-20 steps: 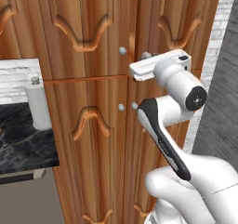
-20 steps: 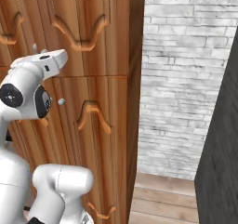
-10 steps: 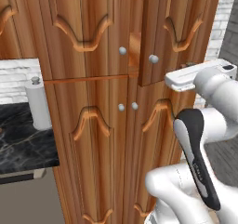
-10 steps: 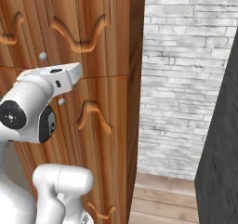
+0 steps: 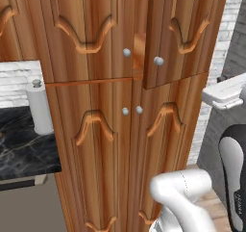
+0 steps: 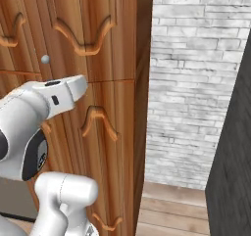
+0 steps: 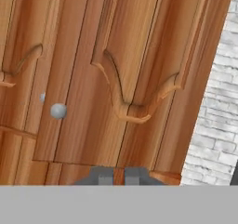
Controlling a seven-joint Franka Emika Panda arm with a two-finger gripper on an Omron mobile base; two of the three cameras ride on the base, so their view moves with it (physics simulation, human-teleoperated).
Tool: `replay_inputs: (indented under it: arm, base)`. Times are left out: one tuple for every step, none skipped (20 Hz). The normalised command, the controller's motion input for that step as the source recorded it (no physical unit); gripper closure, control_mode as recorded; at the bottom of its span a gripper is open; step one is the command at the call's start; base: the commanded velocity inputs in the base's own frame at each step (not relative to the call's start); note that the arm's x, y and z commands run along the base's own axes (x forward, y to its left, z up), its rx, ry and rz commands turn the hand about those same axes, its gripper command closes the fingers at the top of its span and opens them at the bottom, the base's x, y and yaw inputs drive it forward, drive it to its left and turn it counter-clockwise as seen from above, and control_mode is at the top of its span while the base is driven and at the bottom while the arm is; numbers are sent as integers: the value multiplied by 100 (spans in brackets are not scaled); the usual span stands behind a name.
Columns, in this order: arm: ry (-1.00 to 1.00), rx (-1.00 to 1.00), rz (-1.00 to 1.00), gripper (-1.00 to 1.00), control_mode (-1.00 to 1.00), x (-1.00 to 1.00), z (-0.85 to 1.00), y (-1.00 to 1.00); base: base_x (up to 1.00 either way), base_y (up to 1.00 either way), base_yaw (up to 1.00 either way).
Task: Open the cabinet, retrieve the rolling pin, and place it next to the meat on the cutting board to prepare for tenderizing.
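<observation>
so there's a dark marbled countertop (image 5: 21, 151) tucked at the left of the left base view, butting right up against the side of the tall wooden cabinet (image 5: 96, 144). Sitting on it is 1 white paper towel roll (image 5: 39, 109), upright, with a small grey cap on top, close to the cabinet's side. Wooden plank floor (image 6: 171, 208) runs along the foot of the white brick wall (image 6: 196, 83) in the right base view.

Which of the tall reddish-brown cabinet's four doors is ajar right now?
The upper right door of the tall reddish-brown wooden cabinet: its knob edge stands proud of the front, with a gap beside it. The other three lie flush.
</observation>
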Motion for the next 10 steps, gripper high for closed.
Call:
replay_inputs:
  arm:
    - [0,-29,0,-100,-100,-77,-7,100]
    - [0,-26,1,-100,-100,-56,0,100]
    - [-10,-20,0,-100,-100,-37,0,100]
    - [-18,-17,0,-100,-100,-33,4,100]
    - [-15,-20,0,-100,-100,-20,4,100]
    - [-13,-22,0,-100,-100,-21,0,100]
    - [-16,-20,0,-100,-100,-20,0,100]
    - [-13,-19,-1,-100,-100,0,0,100]
    - [-8,-19,-1,-100,-100,0,0,100]
    - [-8,-19,-2,-100,-100,0,0,100]
  base:
    - [0,0,0]
    - [0,0,0]
    - [0,0,0]
    - [0,0,0]
    - [0,0,0]
    - [0,0,0]
    - [0,0,0]
    - [0,0,0]
    - [0,0,0]
    - [0,0,0]
